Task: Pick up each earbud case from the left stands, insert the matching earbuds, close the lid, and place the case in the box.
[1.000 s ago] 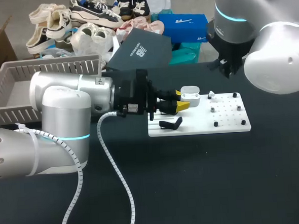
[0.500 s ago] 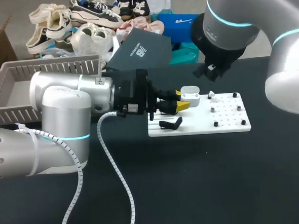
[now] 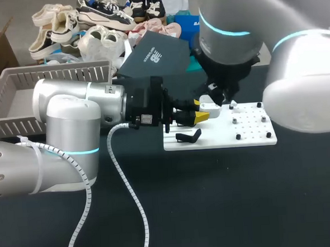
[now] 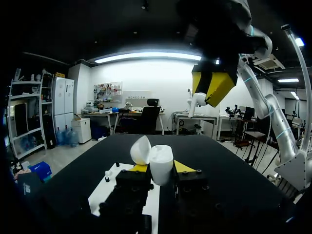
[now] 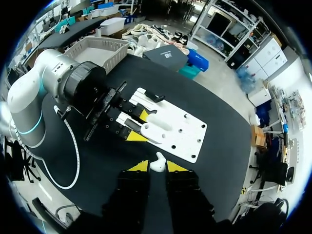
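Head view: grey basket [image 3: 55, 74] at 9 o'clock from the white board [image 3: 253, 140]. Left tool [image 3: 200, 109] clamps the open case [image 3: 210, 103], right tool [image 5: 157, 166] pinches an earbud [image 5: 157, 162].

Head view: R gripper [image 5: 157, 165] partly hidden behind R arm [image 3: 227, 38]; earbud case [image 3: 207, 104] partly covered too.
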{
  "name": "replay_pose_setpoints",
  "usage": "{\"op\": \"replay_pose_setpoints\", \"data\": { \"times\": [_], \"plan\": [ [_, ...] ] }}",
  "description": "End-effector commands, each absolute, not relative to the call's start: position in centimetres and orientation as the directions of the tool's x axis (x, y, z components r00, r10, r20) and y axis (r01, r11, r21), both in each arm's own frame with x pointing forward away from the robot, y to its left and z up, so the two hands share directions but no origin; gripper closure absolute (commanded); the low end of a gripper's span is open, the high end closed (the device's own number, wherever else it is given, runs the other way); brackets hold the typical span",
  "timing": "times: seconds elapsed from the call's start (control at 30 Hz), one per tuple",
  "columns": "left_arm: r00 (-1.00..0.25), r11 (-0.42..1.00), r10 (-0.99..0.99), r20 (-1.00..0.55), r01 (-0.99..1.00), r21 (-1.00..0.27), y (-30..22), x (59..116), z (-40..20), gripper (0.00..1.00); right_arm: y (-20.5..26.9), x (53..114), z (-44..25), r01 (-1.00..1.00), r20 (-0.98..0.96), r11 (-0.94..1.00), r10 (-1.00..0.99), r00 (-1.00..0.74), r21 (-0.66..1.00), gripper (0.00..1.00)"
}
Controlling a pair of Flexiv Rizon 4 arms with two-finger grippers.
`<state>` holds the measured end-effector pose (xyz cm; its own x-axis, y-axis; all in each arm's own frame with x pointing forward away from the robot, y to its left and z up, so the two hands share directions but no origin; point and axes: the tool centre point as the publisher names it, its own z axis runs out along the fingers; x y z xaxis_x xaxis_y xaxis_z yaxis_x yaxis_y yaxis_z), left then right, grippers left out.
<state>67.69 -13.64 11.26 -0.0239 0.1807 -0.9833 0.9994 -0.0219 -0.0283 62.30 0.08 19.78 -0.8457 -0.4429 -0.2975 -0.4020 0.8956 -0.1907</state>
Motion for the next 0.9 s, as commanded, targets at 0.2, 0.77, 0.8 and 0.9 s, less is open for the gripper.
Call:
{"op": "replay_pose_setpoints", "data": {
  "times": [0.2,0.77,0.8,0.9],
  "plan": [
    [-0.023,-0.022,0.179,-0.984,0.999,-0.027,-13.7,67.8,11.2,1.00,0.3,62.6,19.9,-0.402,-0.278,0.895,-0.442,-0.853,-0.191,1.00],
    [-0.023,-0.022,0.179,-0.984,0.999,-0.027,-13.7,67.8,11.2,1.00,-1.1,64.8,18.3,-0.106,-0.245,0.983,-0.140,-0.959,-0.147,1.00],
    [-0.023,-0.022,0.179,-0.984,0.999,-0.027,-13.7,67.8,11.2,1.00,-1.4,64.8,18.3,-0.072,-0.253,0.986,-0.108,-0.961,-0.148,1.00],
    [-0.023,-0.022,0.179,-0.984,0.999,-0.027,-13.7,67.8,11.2,1.00,-1.6,64.3,18.2,-0.042,-0.257,0.990,-0.076,-0.963,-0.135,1.00]
  ]
}}
